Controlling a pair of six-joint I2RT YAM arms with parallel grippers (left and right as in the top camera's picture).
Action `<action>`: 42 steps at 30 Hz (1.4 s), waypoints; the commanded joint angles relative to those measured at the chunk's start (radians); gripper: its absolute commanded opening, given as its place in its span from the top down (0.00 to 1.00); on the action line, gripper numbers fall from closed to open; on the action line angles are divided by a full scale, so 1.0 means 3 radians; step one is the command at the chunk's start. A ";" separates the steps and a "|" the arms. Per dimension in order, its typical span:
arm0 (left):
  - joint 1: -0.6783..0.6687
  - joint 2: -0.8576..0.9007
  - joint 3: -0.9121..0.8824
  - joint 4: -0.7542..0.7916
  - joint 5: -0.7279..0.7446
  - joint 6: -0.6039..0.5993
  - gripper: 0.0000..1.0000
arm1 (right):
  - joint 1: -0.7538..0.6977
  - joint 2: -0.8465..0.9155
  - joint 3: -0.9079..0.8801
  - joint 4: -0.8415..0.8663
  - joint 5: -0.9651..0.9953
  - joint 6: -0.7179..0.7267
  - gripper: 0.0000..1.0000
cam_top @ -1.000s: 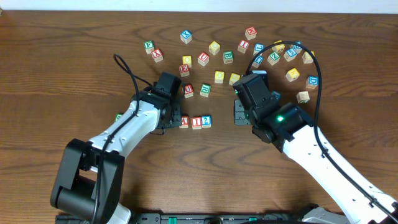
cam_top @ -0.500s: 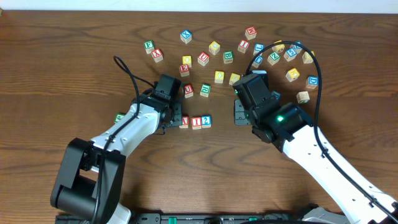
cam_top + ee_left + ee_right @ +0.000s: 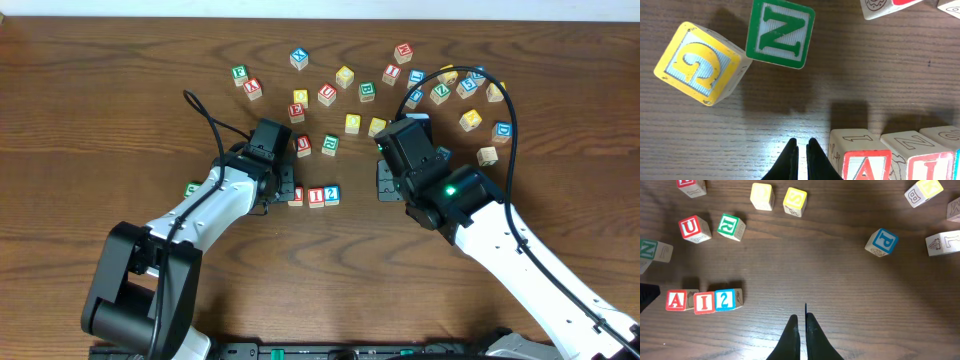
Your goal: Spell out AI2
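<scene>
The red "A" cube (image 3: 297,197), red "I" cube (image 3: 315,197) and blue "2" cube (image 3: 331,194) stand side by side in a row on the table, reading A I 2. The right wrist view shows the same row: A cube (image 3: 677,300), I cube (image 3: 704,301), 2 cube (image 3: 725,299). My left gripper (image 3: 284,189) is shut and empty, just left of the A cube (image 3: 865,162), tips (image 3: 800,142) close to the table. My right gripper (image 3: 383,186) is shut and empty, well right of the row, and shows in its wrist view (image 3: 801,316).
Several loose letter cubes lie behind the row. A red U (image 3: 690,227), green R (image 3: 729,226), yellow S (image 3: 794,200) and blue P (image 3: 881,241) are nearest. A yellow G (image 3: 697,62) and green N (image 3: 781,32) lie by my left gripper.
</scene>
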 commanded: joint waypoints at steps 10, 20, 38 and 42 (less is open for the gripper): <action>-0.0008 0.0027 -0.0027 0.0039 0.0310 0.0071 0.92 | -0.0015 0.0003 0.0032 -0.0003 0.0078 0.0025 0.99; -0.0008 0.0027 -0.0028 -0.0041 0.0460 0.0120 0.92 | -0.0015 0.0005 0.0032 -0.0004 0.0078 0.0025 0.99; -0.0008 0.0027 -0.0028 -0.0060 0.0487 0.0118 0.92 | -0.0015 0.0042 0.0032 -0.0003 0.0079 0.0024 0.99; -0.0008 0.0027 -0.0028 -0.0056 0.0537 0.0120 0.92 | -0.0015 0.0042 0.0032 -0.0001 0.0079 0.0024 0.99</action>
